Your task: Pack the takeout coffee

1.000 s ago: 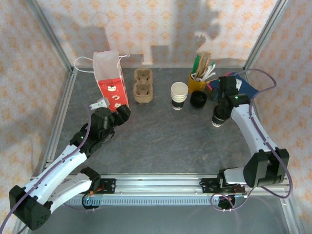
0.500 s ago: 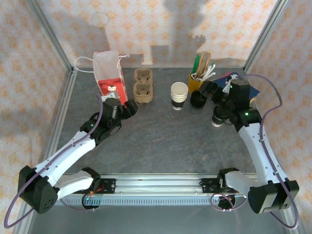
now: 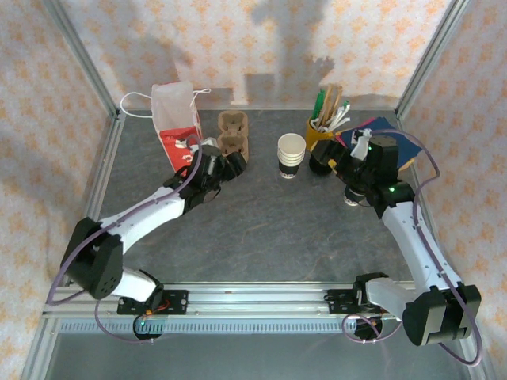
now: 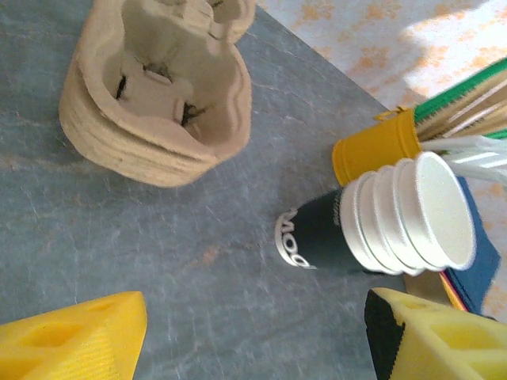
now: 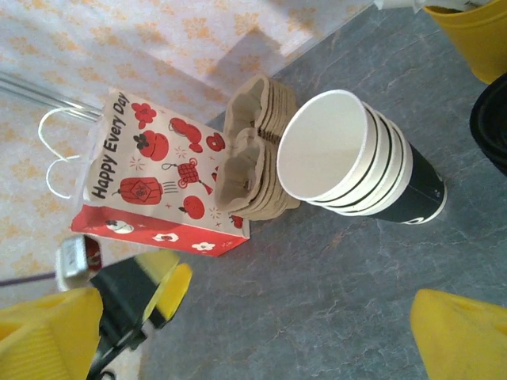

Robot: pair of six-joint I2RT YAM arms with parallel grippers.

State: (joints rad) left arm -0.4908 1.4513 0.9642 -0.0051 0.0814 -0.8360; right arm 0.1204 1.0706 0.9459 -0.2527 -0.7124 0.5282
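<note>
Approach looks the step in hand: left gripper [image 4: 249, 317] and right gripper [image 5: 257, 321], both spread wide and empty, face the stacked paper cups upright on the bench [image 3: 261, 229] (between carrier [image 3: 232, 140] and yellow cup [image 3: 318, 133]).

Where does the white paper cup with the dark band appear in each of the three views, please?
Top external: paper cup upper centre, right of the cardboard carrier.
Left wrist: paper cup right of centre, below the yellow cup.
Right wrist: paper cup upper right, carrier at its left.
Shared landmark: the cardboard carrier.
</note>
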